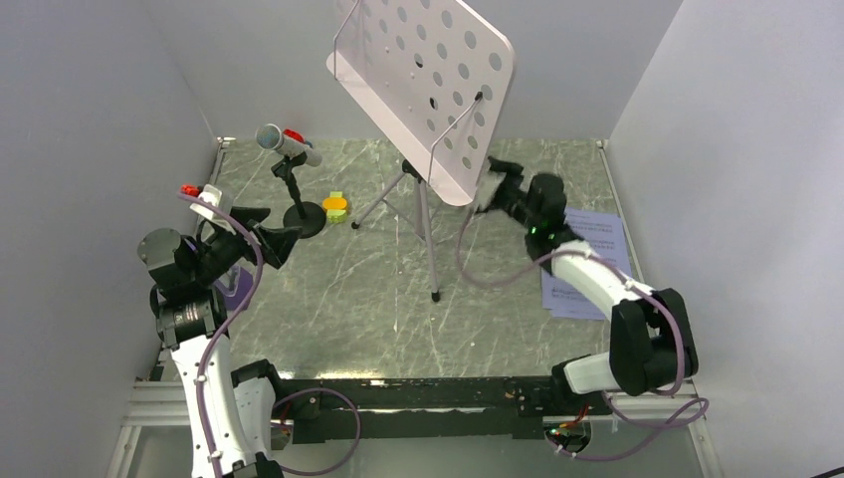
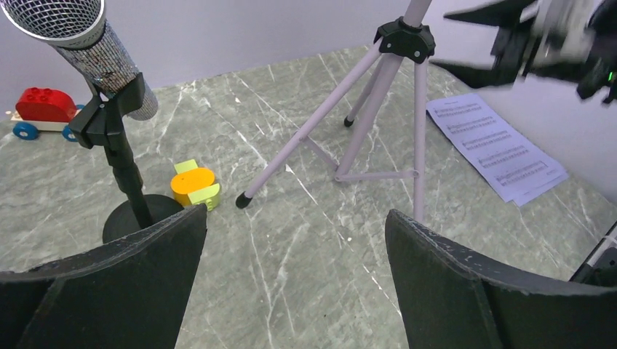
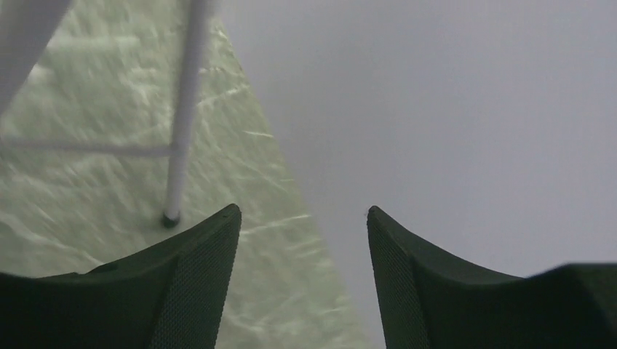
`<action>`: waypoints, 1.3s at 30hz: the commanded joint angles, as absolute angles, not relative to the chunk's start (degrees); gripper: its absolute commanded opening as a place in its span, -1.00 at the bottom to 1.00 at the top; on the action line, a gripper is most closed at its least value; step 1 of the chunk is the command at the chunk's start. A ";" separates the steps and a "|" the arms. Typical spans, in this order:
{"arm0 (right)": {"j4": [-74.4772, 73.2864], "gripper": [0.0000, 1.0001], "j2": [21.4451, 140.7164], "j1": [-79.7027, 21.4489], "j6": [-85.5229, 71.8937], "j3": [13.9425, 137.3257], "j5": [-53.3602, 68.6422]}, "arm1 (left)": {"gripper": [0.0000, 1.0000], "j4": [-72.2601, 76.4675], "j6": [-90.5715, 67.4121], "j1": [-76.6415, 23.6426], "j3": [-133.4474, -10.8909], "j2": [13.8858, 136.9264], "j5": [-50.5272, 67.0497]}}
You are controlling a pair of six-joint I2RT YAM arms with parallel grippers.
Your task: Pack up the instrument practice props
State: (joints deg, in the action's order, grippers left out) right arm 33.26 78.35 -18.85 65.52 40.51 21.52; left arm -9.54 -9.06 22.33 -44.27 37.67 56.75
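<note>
Standing just ahead of the right gripper (image 1: 487,188), whose jaws are spread and empty: white perforated music stand (image 1: 423,85), desk tilted, post upright, tripod legs splayed. Behind that gripper: lavender-blue sheet-music pages (image 1: 589,261), flat. Ahead of the wide-spread left gripper (image 1: 271,232): silver microphone (image 1: 287,142), axis slanted, mesh head uppermost.

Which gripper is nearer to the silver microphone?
Left. The left gripper is just beside the round base of the silver microphone; the right gripper is across the table, at the lower edge of the music stand.
</note>
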 commanded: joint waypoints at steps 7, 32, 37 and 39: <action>29.26 0.47 79.95 -7.29 -22.94 53.20 49.88 | 0.91 -3.67 -14.95 22.48 -42.84 37.65 58.96; 55.97 -0.09 99.13 -13.18 -55.77 64.92 59.31 | 0.92 -4.85 -13.65 22.28 -41.29 36.24 57.49; 53.19 -0.28 99.52 -14.88 -51.97 66.00 59.09 | 0.92 -4.48 -13.93 22.32 -41.44 36.38 57.57; 51.96 -0.38 99.21 -15.46 -49.75 66.23 58.97 | 0.92 -4.32 -13.94 22.25 -41.48 36.44 57.57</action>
State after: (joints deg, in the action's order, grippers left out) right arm 51.35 99.77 -14.28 -52.56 63.37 58.54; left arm -5.37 -14.28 22.31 -41.39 36.88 57.52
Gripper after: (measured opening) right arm 0.345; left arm 0.958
